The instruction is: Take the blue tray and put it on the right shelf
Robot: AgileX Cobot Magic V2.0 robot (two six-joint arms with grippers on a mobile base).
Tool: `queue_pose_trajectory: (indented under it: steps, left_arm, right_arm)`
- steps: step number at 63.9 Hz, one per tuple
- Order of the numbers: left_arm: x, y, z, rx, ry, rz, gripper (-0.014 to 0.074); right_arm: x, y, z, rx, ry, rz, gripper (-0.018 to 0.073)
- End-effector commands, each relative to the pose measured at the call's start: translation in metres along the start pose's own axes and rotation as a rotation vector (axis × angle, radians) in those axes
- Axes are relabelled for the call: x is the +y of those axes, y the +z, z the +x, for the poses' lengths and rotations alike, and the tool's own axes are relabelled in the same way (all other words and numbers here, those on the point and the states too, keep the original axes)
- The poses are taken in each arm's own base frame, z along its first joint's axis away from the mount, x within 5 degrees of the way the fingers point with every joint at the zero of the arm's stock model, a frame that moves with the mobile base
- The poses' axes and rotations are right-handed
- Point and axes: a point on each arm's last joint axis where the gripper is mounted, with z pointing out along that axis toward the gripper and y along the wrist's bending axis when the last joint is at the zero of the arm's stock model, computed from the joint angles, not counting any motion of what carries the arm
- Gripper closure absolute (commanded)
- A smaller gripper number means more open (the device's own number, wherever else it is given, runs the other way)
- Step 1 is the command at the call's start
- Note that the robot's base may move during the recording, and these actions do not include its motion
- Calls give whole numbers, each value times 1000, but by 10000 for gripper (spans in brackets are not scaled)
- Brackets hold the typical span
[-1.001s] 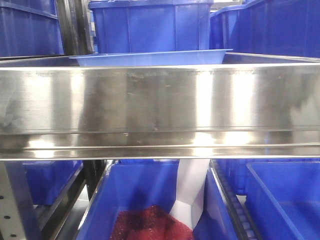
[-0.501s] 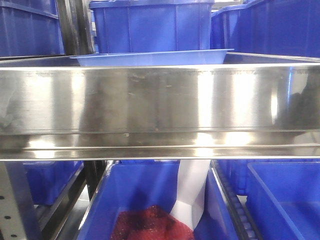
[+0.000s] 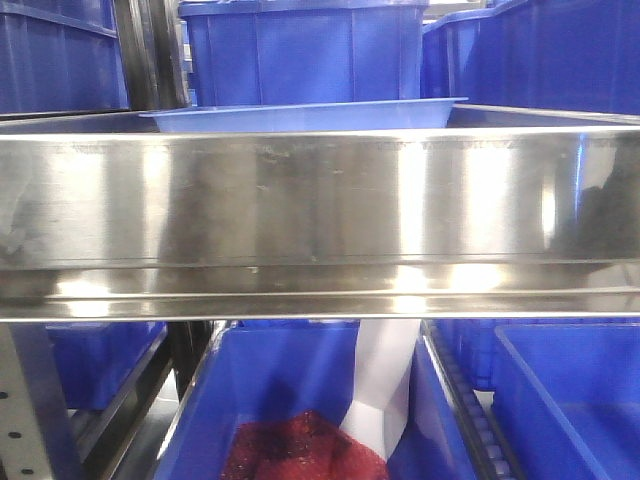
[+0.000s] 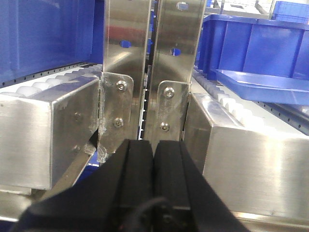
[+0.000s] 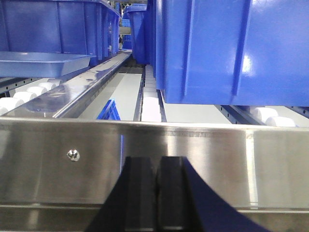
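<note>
The right shelf filled my front view as 1 broad band of brushed steel, its tall front lip running from the left edge to the right edge. Behind that lip stood deep blue storage bins, and below it sat another deep bin holding something red and a white piece.

The blue tray lay on the shelf just behind the front lip, left of the middle, with only its flared rim showing above the steel. It was pale, glossy blue, shallow and thin-edged, lighter than the bins behind it. It rested on the white rollers of the shelf bed.

From my left gripper, the tray sat up and to the right, beyond the front rail and well apart from my fingertips. My left fingers were pressed together with nothing between them, pointing at the 2 steel uprights where 2 shelf sections meet.

From my right gripper, the tray lay far to the left along the shelf, past a steel divider rail. My right fingers were likewise together and empty, just in front of the lip.
</note>
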Motion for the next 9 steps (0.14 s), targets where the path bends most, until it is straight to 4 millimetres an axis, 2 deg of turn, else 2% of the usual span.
queue_pose_trajectory:
  steps: [1,9]
  left_arm:
    - [1,0,1,-73,6,0,645]
    - [1,0,1,-73,6,0,645]
  right_arm:
    - [0,-3,-17,-130,-4,1,501]
    - [0,-3,-17,-130,-4,1,501]
